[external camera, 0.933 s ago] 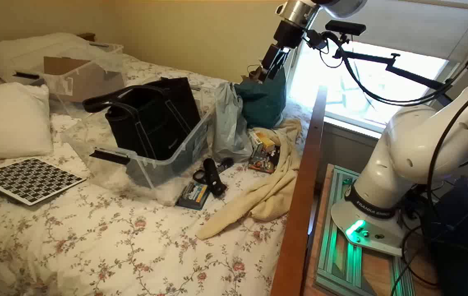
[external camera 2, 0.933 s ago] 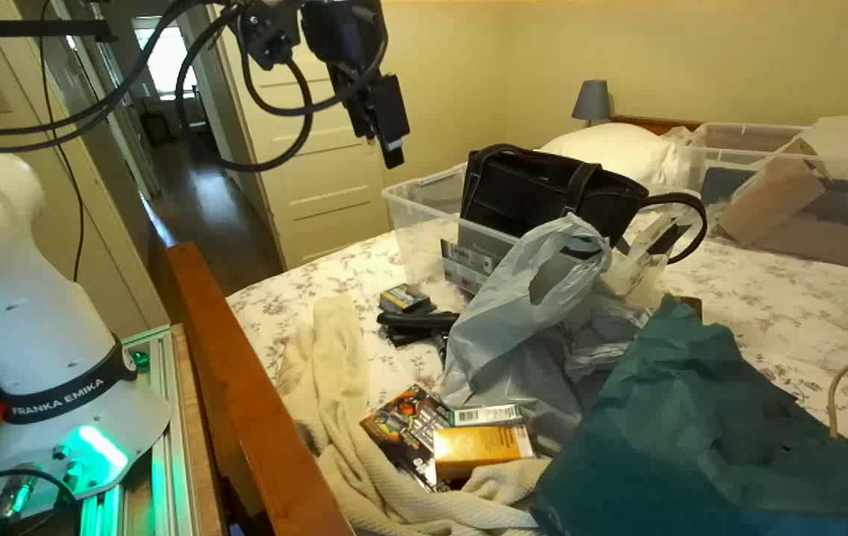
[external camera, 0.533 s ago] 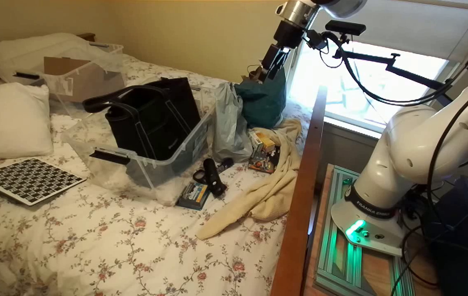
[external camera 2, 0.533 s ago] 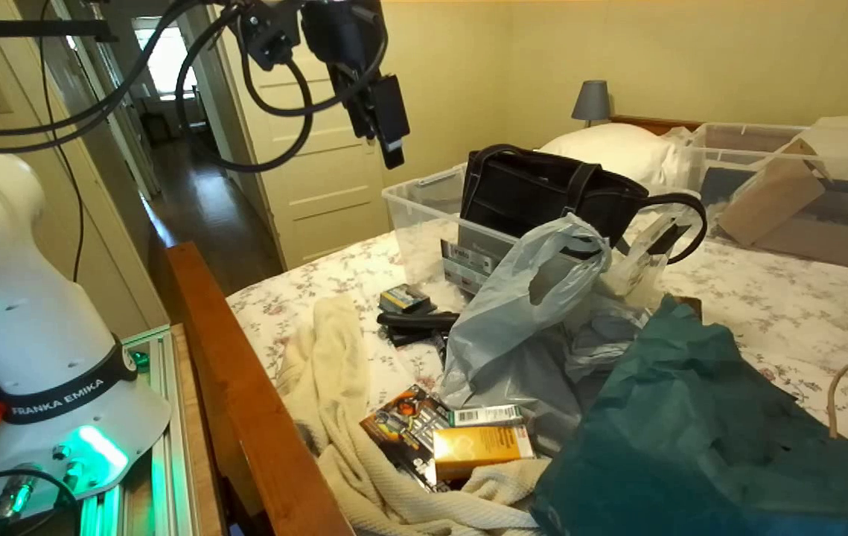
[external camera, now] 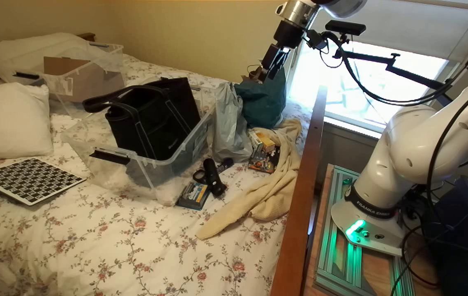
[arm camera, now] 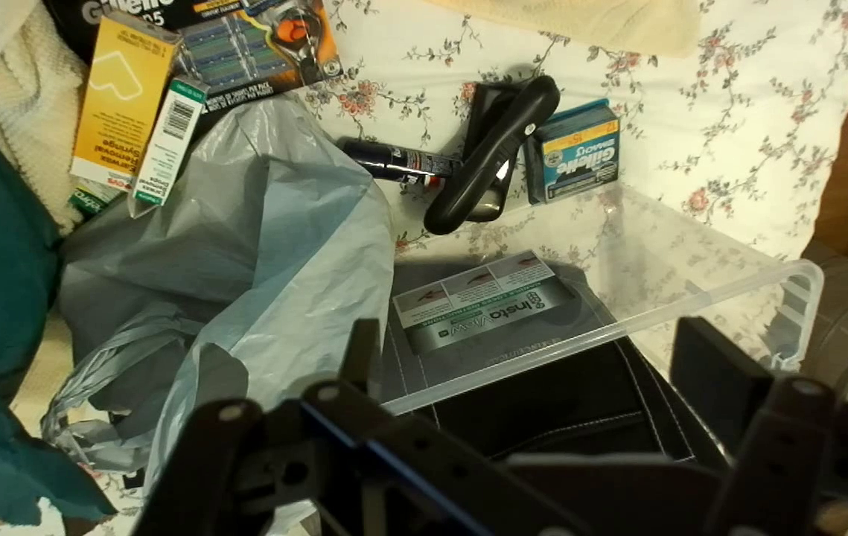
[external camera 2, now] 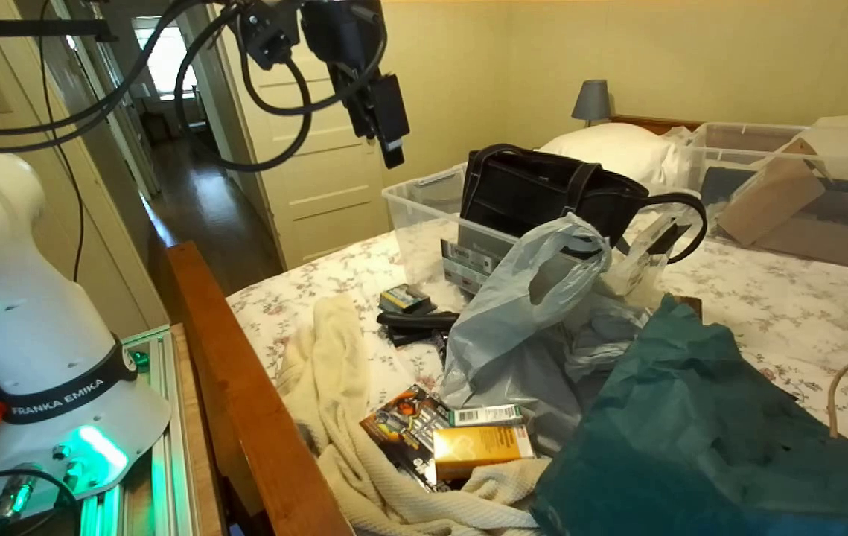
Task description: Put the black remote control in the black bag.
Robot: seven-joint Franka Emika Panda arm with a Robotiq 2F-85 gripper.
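The black remote control [arm camera: 494,152] lay on the floral bed [external camera: 143,250], crossing over a dark gadget [arm camera: 485,113]. In the wrist view its long axis ran slantwise, from lower left to upper right; in an exterior view it pointed nearly straight away from the camera, its near end just beside a blue razor box [external camera: 194,196]. Which end was the front could not be made out. A dark tube [arm camera: 397,160] reached toward its side; whether the two touched was unclear.

Near it stood a clear bin [arm camera: 692,307], and in that the black bag [external camera: 157,123], tilted, its wide mouth gaping and one strap handle arching out past its side.

The end effector [arm camera: 531,350] hung in the air well above the bed, its jaws spread wide apart, released and empty, clear of everything below.

Farther out, a grey plastic bag [external camera 2: 502,327] slumped just beside the bin, with a teal bundle [external camera 2: 692,432] next to it. A yellow box [arm camera: 122,97] and a slim white box [arm camera: 169,141] lay by a razor pack [arm camera: 245,56], near a cream blanket [external camera: 258,197]. On the opposite side of the bin lay a checkered board [external camera: 30,181], near a white pillow [external camera: 10,121]. A wooden rail [external camera: 303,197] stood between the bed and the robot arm [external camera: 414,144].
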